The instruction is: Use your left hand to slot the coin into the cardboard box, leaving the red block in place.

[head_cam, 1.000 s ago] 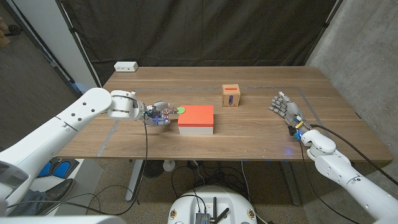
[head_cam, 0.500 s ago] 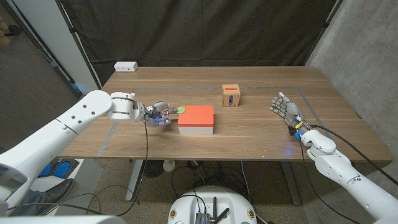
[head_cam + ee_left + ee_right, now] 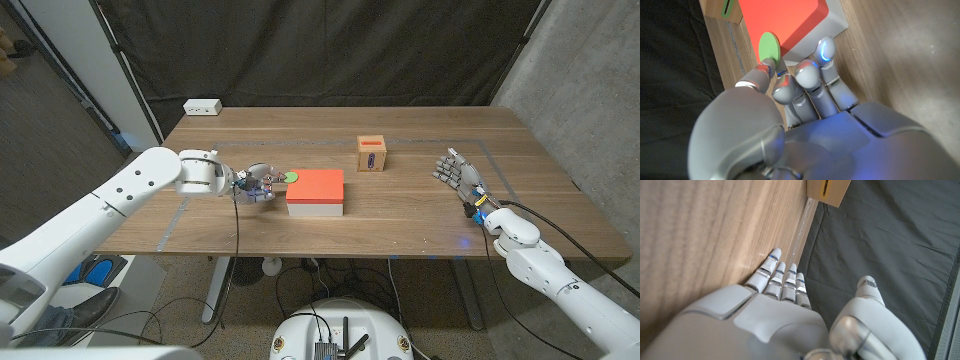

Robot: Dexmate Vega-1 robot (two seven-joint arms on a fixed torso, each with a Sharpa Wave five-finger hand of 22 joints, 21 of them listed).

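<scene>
A green coin (image 3: pixel 291 178) is held above the table in my left hand, beside the red block (image 3: pixel 316 186), which sits on a white base (image 3: pixel 316 209). My left hand (image 3: pixel 255 186) is just left of the coin. In the left wrist view its thumb tip (image 3: pixel 764 68) reaches the edge of the coin (image 3: pixel 769 46), and the bent fingers (image 3: pixel 806 76) lie beside the red block (image 3: pixel 790 20); the coin is gripped. The cardboard box (image 3: pixel 372 154) with its slot stands behind the block, to the right. My right hand (image 3: pixel 458 175) stands open at the right.
A small white device (image 3: pixel 202 106) sits at the table's back left corner. The wooden table (image 3: pixel 420 215) ends close behind the cardboard box (image 3: pixel 828 189) in the right wrist view, with a dark curtain beyond. A cable hangs under my left wrist.
My left hand has not moved. The coin, block, box and right hand have not moved.
</scene>
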